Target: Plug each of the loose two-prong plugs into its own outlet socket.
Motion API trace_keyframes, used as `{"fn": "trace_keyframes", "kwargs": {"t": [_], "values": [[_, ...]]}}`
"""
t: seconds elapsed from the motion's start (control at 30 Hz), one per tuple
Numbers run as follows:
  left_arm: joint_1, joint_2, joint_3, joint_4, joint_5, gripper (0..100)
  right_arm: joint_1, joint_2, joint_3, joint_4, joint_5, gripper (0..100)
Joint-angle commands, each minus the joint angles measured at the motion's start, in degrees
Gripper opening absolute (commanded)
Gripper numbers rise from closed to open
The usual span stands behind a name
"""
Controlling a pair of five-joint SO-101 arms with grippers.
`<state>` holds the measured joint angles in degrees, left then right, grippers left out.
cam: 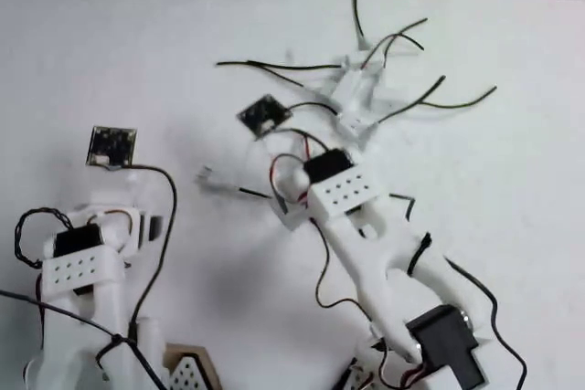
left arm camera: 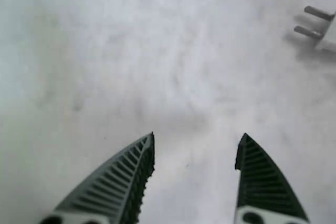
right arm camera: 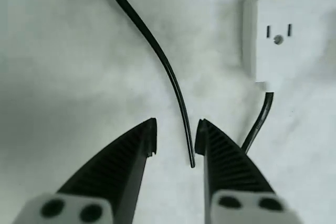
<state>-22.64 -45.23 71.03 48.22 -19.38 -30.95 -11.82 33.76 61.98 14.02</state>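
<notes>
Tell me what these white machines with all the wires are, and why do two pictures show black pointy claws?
These are two white plastic robot arms, the left arm and the right arm, at a white table. One picture looks down from above. The other two come from cameras on the arms' wrists, so each shows its own black claw, called a gripper. The left gripper is open over bare table, near a white two-prong plug. The right gripper is open, with a thin black wire ending between its fingers, beside a white outlet socket. Neither is holding anything.
</notes>
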Motion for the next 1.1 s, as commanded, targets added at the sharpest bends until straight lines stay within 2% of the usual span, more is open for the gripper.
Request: {"fn": "trace_keyframes", "kwargs": {"t": [0.0, 0.4, 0.53, 0.63, 0.8, 1.07], "values": [[-0.48, -1.63, -0.44, -1.14, 0.70, 25, -0.57, -0.75, 1.67, -4.88, 0.88, 12.2], [-0.48, -1.63, -0.44, -1.14, 0.70, 25, -0.31, 16.84, -3.16, -8.48, 0.62, 11.5], [-0.48, -1.63, -0.44, -1.14, 0.70, 25, -0.22, 17.36, -3.34, -8.31, 0.88, 0.8], [-0.48, -1.63, -0.44, -1.14, 0.70, 25, -0.22, 17.27, -3.43, -6.46, 0.88, 1.3], [-0.48, -1.63, -0.44, -1.14, 0.70, 25, 0.66, 12.53, -4.04, -2.07, 0.88, 1.7], [-0.48, -1.63, -0.44, -1.14, 0.70, 25, 4.88, -7.52, -4.04, 6.73, 0.88, 1.7]]}}
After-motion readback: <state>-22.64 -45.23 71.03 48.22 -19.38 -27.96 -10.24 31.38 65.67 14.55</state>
